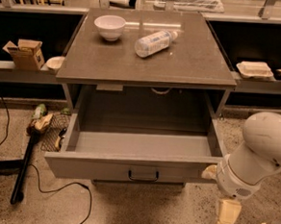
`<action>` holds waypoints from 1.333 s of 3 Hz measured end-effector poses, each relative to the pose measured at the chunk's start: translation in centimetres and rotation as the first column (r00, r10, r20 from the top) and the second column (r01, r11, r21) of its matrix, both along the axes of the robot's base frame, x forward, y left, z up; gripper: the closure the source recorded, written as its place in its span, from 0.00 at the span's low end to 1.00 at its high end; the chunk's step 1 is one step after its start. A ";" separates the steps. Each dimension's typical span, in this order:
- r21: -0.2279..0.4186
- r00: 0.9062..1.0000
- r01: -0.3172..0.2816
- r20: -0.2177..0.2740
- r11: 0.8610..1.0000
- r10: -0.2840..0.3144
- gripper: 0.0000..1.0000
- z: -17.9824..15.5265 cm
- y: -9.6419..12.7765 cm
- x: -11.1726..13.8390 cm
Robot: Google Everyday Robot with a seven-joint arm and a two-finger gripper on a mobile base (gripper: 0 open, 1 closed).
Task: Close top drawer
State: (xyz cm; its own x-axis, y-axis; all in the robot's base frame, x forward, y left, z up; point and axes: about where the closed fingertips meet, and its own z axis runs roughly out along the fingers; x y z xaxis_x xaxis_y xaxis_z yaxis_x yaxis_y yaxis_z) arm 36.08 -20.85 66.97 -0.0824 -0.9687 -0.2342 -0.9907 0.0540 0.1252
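The top drawer (138, 147) is a wide grey box pulled far out of the cabinet, and its inside is bare. Its flat front panel (103, 168) carries a small dark bar handle (143, 175) at the centre. My white arm (266, 147) comes in from the right. My gripper (223, 201) hangs beside the right end of the drawer front, well above the floor. A cream part of it (208, 172) sits against the front panel's right corner. The two lower drawer fronts are hidden behind the open drawer.
On the cabinet top (192, 64) stand a white bowl (110, 26) and a plastic bottle (154, 42) lying on its side. Cables (53, 189), a dark pole (23, 166) and clutter lie on the floor at left. Shelves hold a cardboard box (26, 54) and a white container (255, 69).
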 end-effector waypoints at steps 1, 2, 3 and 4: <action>0.010 0.999 -0.015 0.045 1.000 0.015 0.40 -2.6 -0.3 1.2; 0.018 0.991 0.001 0.136 1.000 -0.003 0.64 -4.4 -0.6 4.4; 0.044 0.968 0.041 0.247 0.998 -0.051 0.88 -4.1 -1.1 8.5; 0.044 0.968 0.041 0.247 0.998 -0.051 0.85 -4.1 -1.1 8.4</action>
